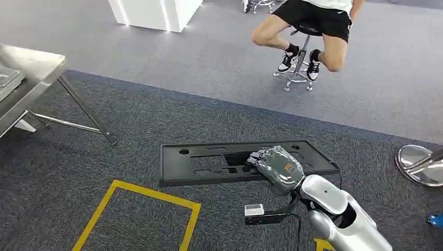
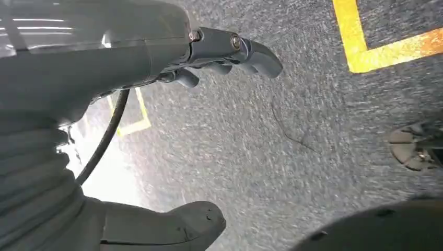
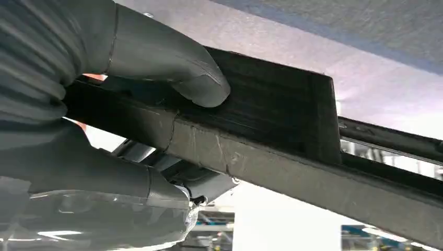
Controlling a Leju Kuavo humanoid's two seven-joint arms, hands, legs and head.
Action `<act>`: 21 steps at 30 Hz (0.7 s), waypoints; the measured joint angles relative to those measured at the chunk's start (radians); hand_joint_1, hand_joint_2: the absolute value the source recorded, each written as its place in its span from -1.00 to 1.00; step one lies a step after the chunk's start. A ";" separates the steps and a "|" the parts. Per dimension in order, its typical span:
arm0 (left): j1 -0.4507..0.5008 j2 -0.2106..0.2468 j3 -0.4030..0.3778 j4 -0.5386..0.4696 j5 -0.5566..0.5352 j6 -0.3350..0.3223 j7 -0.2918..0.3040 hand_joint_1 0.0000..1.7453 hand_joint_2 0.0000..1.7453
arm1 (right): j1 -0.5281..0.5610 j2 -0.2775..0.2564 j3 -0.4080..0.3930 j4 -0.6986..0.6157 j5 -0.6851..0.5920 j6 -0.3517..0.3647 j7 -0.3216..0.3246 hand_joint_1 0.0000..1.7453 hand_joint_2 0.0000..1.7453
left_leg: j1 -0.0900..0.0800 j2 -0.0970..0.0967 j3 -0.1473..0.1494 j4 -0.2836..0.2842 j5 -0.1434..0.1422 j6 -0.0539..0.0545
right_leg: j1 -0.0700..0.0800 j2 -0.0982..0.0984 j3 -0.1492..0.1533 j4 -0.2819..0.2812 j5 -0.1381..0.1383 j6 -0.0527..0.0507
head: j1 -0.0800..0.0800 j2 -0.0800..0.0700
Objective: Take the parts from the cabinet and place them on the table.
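Gripping the black panel (image 1: 209,162) by its near long edge, my right hand (image 1: 276,166) clamps it thumb against fingers above the carpet (image 1: 130,125). It lies flat, long axis running leftward from my hand. My left hand (image 2: 219,52) hangs empty, fingers apart.

One black part (image 1: 209,163), one steel table (image 1: 31,78), two stools (image 1: 299,57) (image 1: 420,164), one seated person (image 1: 313,21).
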 joint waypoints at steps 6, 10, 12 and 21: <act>0.006 -0.003 0.009 -0.004 0.002 -0.008 -0.008 -1.00 1.00 | -0.008 0.002 0.000 0.001 -0.001 0.000 -0.003 1.00 1.00 | 0.007 -0.064 0.032 -0.046 0.016 0.035 | -0.010 0.111 -0.029 0.085 -0.062 0.015 | 0.000 0.000; -0.001 -0.003 0.012 -0.004 0.009 -0.023 -0.026 -1.00 1.00 | -0.002 0.002 0.000 0.013 -0.002 0.001 -0.003 1.00 1.00 | 0.005 -0.125 0.033 -0.040 0.011 0.038 | -0.007 0.130 -0.153 0.264 -0.089 0.014 | 0.000 0.000; 0.002 -0.003 0.013 -0.004 0.008 -0.024 -0.027 -1.00 1.00 | -0.006 0.002 0.000 0.014 -0.004 0.001 -0.005 1.00 1.00 | 0.006 -0.157 0.035 -0.028 0.003 0.033 | -0.011 0.137 -0.111 0.143 0.009 0.014 | 0.000 0.000; 0.006 -0.004 0.019 -0.004 0.004 -0.024 -0.027 -1.00 1.00 | -0.025 0.005 0.001 0.016 -0.022 0.012 -0.010 1.00 1.00 | 0.011 -0.096 -0.027 0.077 -0.056 -0.020 | -0.012 0.140 -0.037 -0.005 0.041 -0.014 | 0.000 0.000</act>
